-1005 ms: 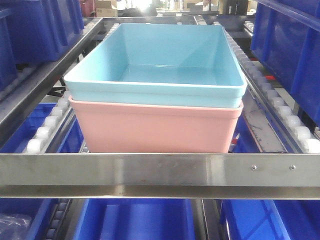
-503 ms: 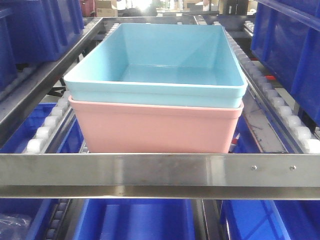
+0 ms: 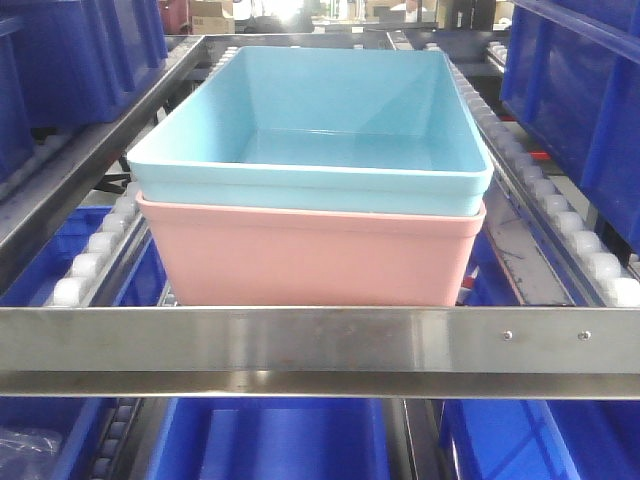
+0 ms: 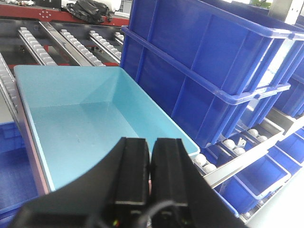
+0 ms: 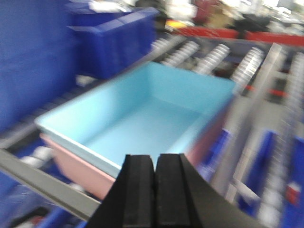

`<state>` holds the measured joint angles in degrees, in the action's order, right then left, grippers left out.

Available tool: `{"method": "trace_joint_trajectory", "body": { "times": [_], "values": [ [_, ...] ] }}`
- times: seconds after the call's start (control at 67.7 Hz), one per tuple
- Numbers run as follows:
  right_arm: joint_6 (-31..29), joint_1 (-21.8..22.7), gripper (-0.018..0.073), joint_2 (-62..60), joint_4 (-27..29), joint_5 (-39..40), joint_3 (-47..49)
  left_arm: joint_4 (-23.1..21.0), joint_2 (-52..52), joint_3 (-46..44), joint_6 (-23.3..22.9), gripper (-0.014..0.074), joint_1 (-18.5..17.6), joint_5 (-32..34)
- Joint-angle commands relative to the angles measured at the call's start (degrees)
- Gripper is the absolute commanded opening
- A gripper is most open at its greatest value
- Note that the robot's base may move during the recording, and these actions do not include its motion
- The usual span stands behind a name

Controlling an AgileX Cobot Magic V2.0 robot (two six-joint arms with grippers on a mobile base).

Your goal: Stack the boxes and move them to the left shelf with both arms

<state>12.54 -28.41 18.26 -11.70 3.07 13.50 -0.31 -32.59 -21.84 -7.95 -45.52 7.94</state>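
We see the left shelf [image 3: 320,340], a steel rack level with white rollers along its sides | on it the salmon pink box [image 3: 310,255] with the light blue box [image 3: 320,130] nested inside | left gripper [image 4: 150,159] fingers pressed together, empty | right gripper [image 5: 155,173] likewise closed, holding nothing, its view blurred.

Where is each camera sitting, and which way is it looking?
Front view: low before the shelf's front rail, facing the light blue box nested in the pink box; no robot parts.
Left wrist view: above the shut left gripper, looking down into the blue box.
Right wrist view: blurred, above the shut right gripper, facing both boxes.
All share the blue box.
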Motion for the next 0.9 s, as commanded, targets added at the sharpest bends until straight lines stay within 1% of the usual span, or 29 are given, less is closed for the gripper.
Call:
{"method": "trace_joint_trajectory", "body": {
  "times": [0.0,0.059,0.089,0.103,0.192,0.31,0.443,0.503,0.65,0.887],
  "values": [
    [-6.4,5.6,0.0048,0.1,2.7,8.6,-0.8,-0.4,0.0,-1.7,0.0,-0.0003,-0.5,4.4],
    [-10.6,9.9,0.0048,-1.4,3.0,10.5,-3.0,-0.4,0.0,-1.7,0.0,-0.0003,-0.5,4.4],
    [-11.7,12.3,0.0048,-3.3,4.2,10.6,-4.0,-0.4,0.0,-1.7,0.0,-0.0003,-0.5,4.4],
    [-11.9,13.6,0.0048,-4.1,4.8,10.6,-4.6,-0.4,0.0,-1.7,0.0,-0.0003,-0.5,4.4],
    [-11.9,17.9,0.0048,-8.7,7.0,10.5,-6.7,-0.4,0.0,-1.7,0.0,-0.0003,-0.5,4.4],
    [-11.9,21.8,0.0048,-14.3,7.7,10.5,-10.5,-0.4,0.0,-1.7,0.0,-0.0003,-0.5,4.4],
    [-11.8,22.7,0.0048,-18.1,10.5,10.7,-14.1,-0.4,0.0,-1.7,0.0,-0.0003,-0.5,4.4],
    [-11.8,22.7,0.0048,-19.2,11.7,9.0,-14.2,-0.4,0.0,-1.7,0.0,-0.0003,-0.5,4.4],
    [-12.1,22.7,0.0048,-20.0,13.5,9.6,-14.2,-0.4,0.0,-1.7,0.0,-0.0003,-0.5,4.4],
    [-12.5,22.7,0.0048,-20.0,13.8,10.0,-14.1,-0.4,0.0,-1.7,0.0,-0.0003,-0.5,4.4]
  ]
}}
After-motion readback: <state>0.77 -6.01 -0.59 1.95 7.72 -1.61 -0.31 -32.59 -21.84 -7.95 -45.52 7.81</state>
